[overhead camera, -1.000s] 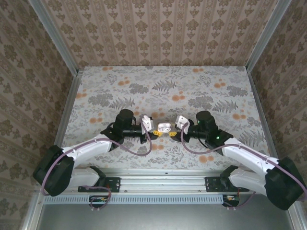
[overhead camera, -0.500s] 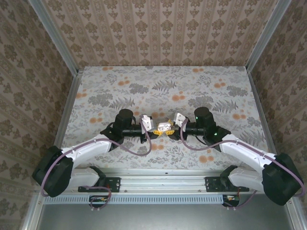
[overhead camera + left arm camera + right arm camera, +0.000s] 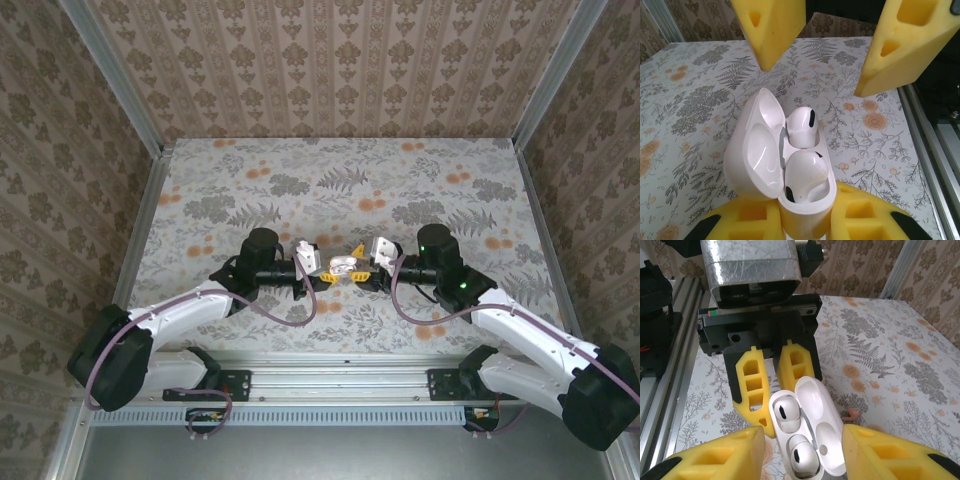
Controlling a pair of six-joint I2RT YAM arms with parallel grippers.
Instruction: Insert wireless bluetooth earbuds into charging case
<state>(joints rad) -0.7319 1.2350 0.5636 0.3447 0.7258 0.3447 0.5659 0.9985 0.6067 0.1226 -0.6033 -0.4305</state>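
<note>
A white charging case (image 3: 757, 160) stands with its lid swung open, and two white earbuds (image 3: 802, 125) (image 3: 805, 172) sit in its wells. My left gripper (image 3: 805, 220) is shut on the lower body of the case, its yellow pads pressed to both sides. In the top view the case (image 3: 343, 266) hangs between the two arms. My right gripper (image 3: 802, 455) is open, with its fingers spread wide on either side of the case (image 3: 812, 425) and not touching it. A coral-pink spot shows on the table just beyond the lid.
The floral tablecloth (image 3: 340, 190) stretches away behind the grippers. Patterned walls close in the left, back and right. A metal rail (image 3: 340, 378) runs along the near edge by the arm bases.
My right gripper has risen a little around the case. The left gripper has kept its hold on the case in the same place.
</note>
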